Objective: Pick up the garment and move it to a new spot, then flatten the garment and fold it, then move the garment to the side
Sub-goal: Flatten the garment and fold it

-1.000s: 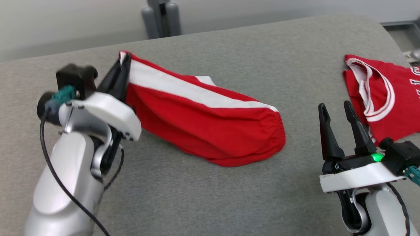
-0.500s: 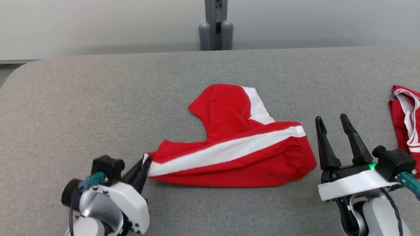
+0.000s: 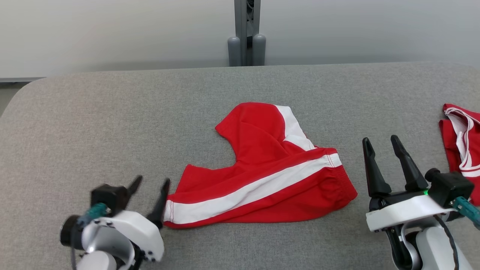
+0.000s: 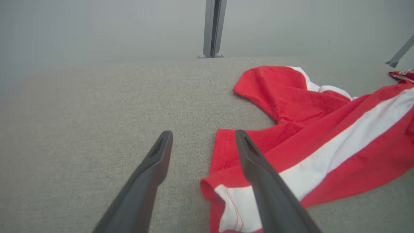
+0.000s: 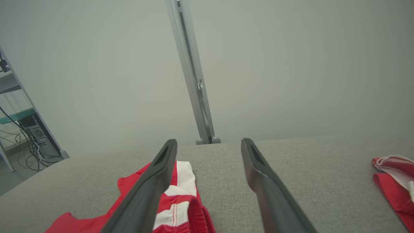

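Looks like a robotics lab or test room: grey fabric-covered table [image 3: 112, 112], bare pale wall [image 3: 112, 30], aluminium post [image 5: 190, 74] standing behind, metal shelving rack [image 5: 14, 116] off to one side with loose cables [image 5: 30, 154] (some small equipment among them).

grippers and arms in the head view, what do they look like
The left gripper and right gripper each have two long dark tapering fingers on a white curved shell over a silver forearm. A black camera block with a teal plug sits at each wrist. The right one also shows a green light and a black cable.
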Tool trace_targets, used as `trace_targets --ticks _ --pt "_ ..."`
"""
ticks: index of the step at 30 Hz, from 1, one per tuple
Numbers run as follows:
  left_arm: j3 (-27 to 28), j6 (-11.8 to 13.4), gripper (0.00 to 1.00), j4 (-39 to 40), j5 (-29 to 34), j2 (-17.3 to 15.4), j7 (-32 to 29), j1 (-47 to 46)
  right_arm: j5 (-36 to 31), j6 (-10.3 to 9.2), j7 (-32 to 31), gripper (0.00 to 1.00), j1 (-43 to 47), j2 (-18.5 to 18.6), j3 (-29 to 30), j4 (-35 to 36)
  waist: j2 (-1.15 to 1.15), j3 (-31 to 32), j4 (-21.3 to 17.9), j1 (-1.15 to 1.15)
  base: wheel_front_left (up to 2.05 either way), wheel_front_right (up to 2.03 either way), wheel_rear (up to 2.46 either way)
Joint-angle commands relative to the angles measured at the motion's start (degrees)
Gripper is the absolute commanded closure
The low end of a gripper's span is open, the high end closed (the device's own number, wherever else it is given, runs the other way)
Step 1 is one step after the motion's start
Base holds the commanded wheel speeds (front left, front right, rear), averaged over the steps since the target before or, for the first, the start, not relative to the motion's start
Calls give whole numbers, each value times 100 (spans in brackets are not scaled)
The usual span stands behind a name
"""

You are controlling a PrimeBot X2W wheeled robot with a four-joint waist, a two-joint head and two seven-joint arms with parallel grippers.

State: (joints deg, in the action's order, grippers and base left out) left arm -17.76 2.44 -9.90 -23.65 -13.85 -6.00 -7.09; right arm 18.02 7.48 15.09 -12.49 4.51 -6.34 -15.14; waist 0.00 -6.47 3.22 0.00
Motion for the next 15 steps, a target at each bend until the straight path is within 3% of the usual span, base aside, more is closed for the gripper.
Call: trace_targets --ticks 1,9,15 --pt "140 104 0 77 -26 2 188 -141 -10 3 7 0 -77 61 28 98 0 16 -19 0 0 0 0" --pt "474 418 0 138 220 86 1488 -248 -50 4 7 0 -146 99 11 571 0 78 -112 0 0 0 0" --pt "807 454 0 -152 155 354 2090 251 -215 3 7 0 132 196 -225 776 0 291 -230 0 0 0 0"
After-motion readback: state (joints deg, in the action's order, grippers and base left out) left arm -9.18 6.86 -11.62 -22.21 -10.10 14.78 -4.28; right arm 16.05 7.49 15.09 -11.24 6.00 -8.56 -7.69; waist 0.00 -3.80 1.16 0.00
